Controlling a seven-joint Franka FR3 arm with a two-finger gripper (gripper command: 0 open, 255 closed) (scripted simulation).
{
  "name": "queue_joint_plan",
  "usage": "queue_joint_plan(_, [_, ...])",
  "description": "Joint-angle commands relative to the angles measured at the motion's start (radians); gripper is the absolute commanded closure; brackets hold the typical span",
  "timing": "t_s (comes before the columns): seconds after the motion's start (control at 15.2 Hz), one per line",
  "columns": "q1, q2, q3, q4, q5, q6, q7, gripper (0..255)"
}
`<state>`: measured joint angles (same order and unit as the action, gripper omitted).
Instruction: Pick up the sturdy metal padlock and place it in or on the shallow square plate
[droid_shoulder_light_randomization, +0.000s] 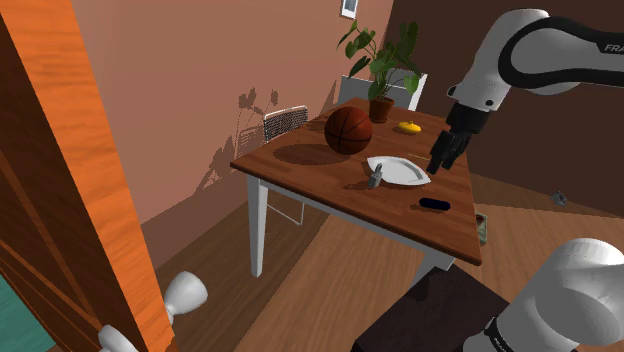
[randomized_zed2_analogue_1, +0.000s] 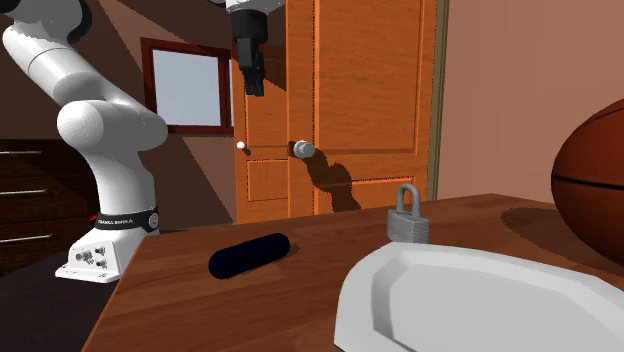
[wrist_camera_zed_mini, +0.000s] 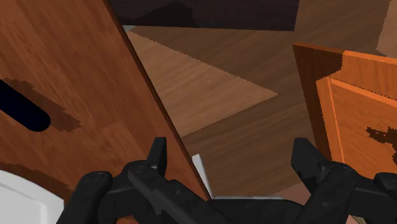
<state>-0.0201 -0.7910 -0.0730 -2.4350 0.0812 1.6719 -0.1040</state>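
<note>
White and shallow, the square plate (randomized_zed2_analogue_1: 470, 300) lies closest to the second exterior view's camera, flat on the brown wooden worktop (droid_shoulder_light_randomization: 320, 180). The grey padlock (randomized_zed2_analogue_1: 407, 222) stands upright on the worktop just beside the plate's far rim in that view, shackle up. Its base is hidden behind the rim, so whether it touches the plate cannot be told. In the shoulder view the padlock (droid_shoulder_light_randomization: 375, 178) sits at the plate's (droid_shoulder_light_randomization: 402, 172) left end.

A dark blue capsule (randomized_zed2_analogue_1: 250, 256) lies on its side near the plate, apart from it, toward the worktop's edge. A brown basketball (droid_shoulder_light_randomization: 348, 130) rests on the plate's other side, beyond the padlock.

The black gripper (droid_shoulder_light_randomization: 447, 152) hangs in the air past the end of the plate opposite the padlock, well apart from the lock. In the wrist view its fingers (wrist_camera_zed_mini: 158, 153) stand wide apart with nothing between them, and the gripper (wrist_camera_zed_mini: 232, 153) looks down over the worktop's edge, with a corner of the plate (wrist_camera_zed_mini: 19, 197) beside it.
</note>
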Motion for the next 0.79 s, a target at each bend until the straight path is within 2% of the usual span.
queue_joint_plan(0.0, [0.0, 0.0, 0.0, 0.0, 0.0, 0.0, 0.0, 0])
queue_joint_plan(0.73, [-0.023, 0.343, -0.101, 0.055, -0.065, 0.302, -0.149, 0])
